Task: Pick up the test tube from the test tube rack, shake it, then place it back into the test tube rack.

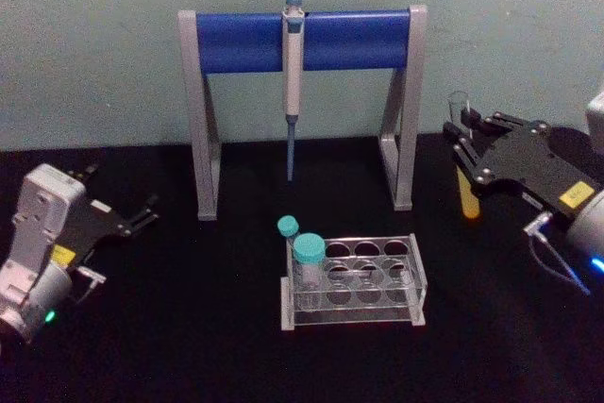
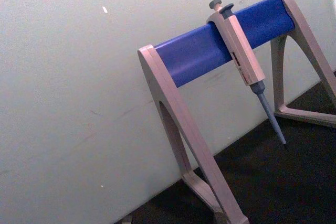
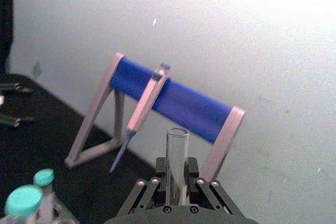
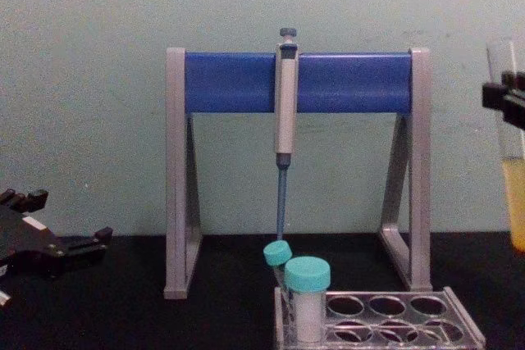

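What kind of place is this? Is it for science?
Most likely a science lab bench. A pipette hangs on a grey-and-blue stand, teal-capped vials sit in a clear test tube rack, and the right gripper holds a test tube with yellow liquid. The left gripper sits open, idle.

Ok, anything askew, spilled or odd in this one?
Only a small thing: the rear teal-capped vial leans at the test tube rack's left end, while the front vial stands straight. No spill shows. The test tube is roughly upright in the right gripper, beside the pipette stand; the left gripper rests open, apart.
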Controlling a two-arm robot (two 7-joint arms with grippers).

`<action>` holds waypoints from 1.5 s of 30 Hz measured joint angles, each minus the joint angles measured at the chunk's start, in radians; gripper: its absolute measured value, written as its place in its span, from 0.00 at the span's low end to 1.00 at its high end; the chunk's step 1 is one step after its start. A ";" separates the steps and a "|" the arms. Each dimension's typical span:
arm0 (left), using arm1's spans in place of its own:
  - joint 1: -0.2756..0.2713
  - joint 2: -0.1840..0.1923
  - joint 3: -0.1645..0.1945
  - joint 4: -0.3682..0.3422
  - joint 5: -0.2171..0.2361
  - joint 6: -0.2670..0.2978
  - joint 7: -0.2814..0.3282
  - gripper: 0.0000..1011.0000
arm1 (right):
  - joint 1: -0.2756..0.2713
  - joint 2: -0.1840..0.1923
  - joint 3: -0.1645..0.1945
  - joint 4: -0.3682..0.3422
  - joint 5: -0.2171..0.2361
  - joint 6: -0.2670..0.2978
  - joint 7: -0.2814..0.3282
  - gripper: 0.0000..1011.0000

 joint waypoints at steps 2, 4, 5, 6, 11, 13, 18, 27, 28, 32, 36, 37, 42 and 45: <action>0.000 0.000 0.000 0.000 0.000 0.000 0.000 0.99 | 0.010 -0.020 -0.005 0.011 -0.015 -0.020 -0.007 0.23; 0.000 0.000 0.000 0.000 0.000 0.000 0.000 0.99 | 0.019 -0.038 -0.011 0.023 -0.020 -0.037 -0.006 0.23; 0.000 0.000 0.000 0.000 0.000 0.000 0.000 0.99 | 0.029 -0.055 -0.014 0.037 -0.018 -0.053 0.002 0.23; 0.000 0.000 0.000 0.000 0.000 0.000 0.000 0.99 | 0.034 -0.066 -0.016 0.047 -0.011 -0.061 0.010 0.23; 0.000 0.000 0.000 0.000 0.000 0.000 0.000 0.99 | 0.071 -0.133 -0.019 0.115 0.106 -0.097 0.122 0.23; 0.000 0.000 0.000 0.000 0.000 0.000 0.000 0.99 | 0.079 -0.148 -0.019 0.132 0.147 -0.098 0.160 0.23; 0.000 0.000 0.000 0.000 0.000 0.000 0.000 0.99 | 0.102 -0.169 -0.025 0.174 0.282 -0.074 0.289 0.23; 0.000 0.000 0.000 0.000 0.000 0.000 0.000 0.99 | 0.097 -0.114 -0.034 0.167 0.415 0.015 0.386 0.23; 0.000 0.000 0.000 0.000 0.000 0.000 0.000 0.99 | 0.089 -0.097 -0.032 0.155 0.426 0.030 0.387 0.23; 0.000 0.000 0.000 0.000 0.000 0.000 0.000 0.99 | 0.066 -0.048 -0.021 0.123 0.441 0.062 0.378 0.23; 0.000 0.000 0.000 0.000 0.000 0.000 0.000 0.99 | 0.045 0.001 -0.007 0.093 0.440 0.075 0.355 0.23; 0.000 0.000 0.000 0.000 0.000 0.000 0.000 0.99 | 0.042 0.009 -0.005 0.089 0.436 0.076 0.347 0.23; 0.000 0.000 0.000 0.000 0.000 0.000 0.000 0.99 | 0.030 0.047 0.000 0.062 0.369 0.066 0.264 0.23; 0.000 0.000 0.000 0.000 0.000 0.000 0.000 0.99 | 0.031 0.043 -0.010 0.050 0.283 0.058 0.187 0.23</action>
